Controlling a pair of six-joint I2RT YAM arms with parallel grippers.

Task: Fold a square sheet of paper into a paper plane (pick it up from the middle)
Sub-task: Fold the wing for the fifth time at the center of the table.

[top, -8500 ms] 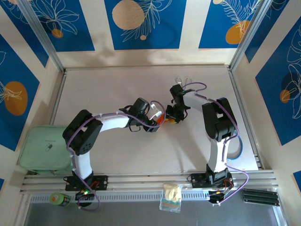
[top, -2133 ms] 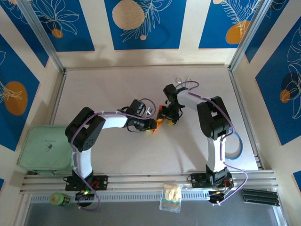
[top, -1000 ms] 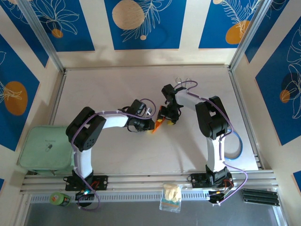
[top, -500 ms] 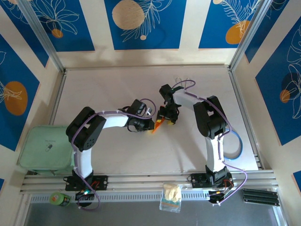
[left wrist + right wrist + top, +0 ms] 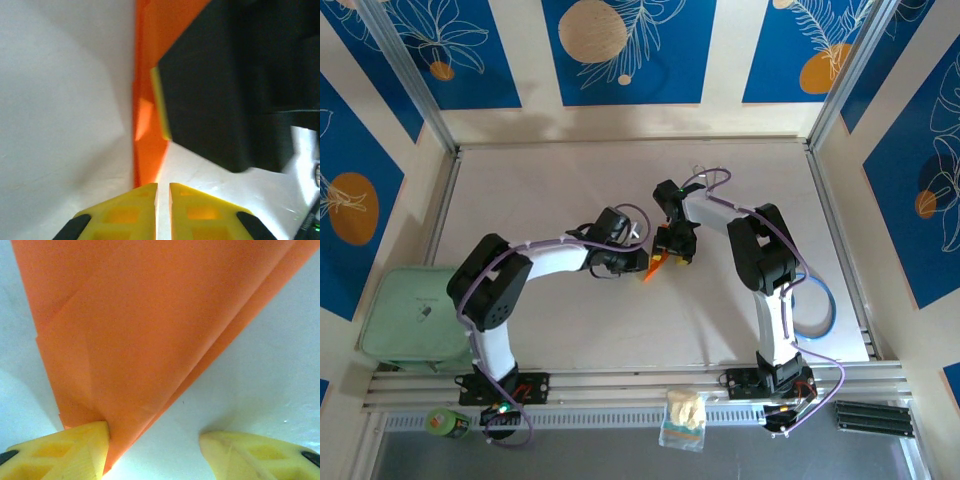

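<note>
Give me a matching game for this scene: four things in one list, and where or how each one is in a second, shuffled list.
Things
1. folded bright orange paper sheet
2. left arm's yellow fingers
3. right arm's yellow fingers
4. pale green rounded case

Place or state
A. spread apart
B. at the near left corner
C. closed together
D. in the middle, between the two arms

Pairs: 1-D, 2-C, 3-A, 4-B
</note>
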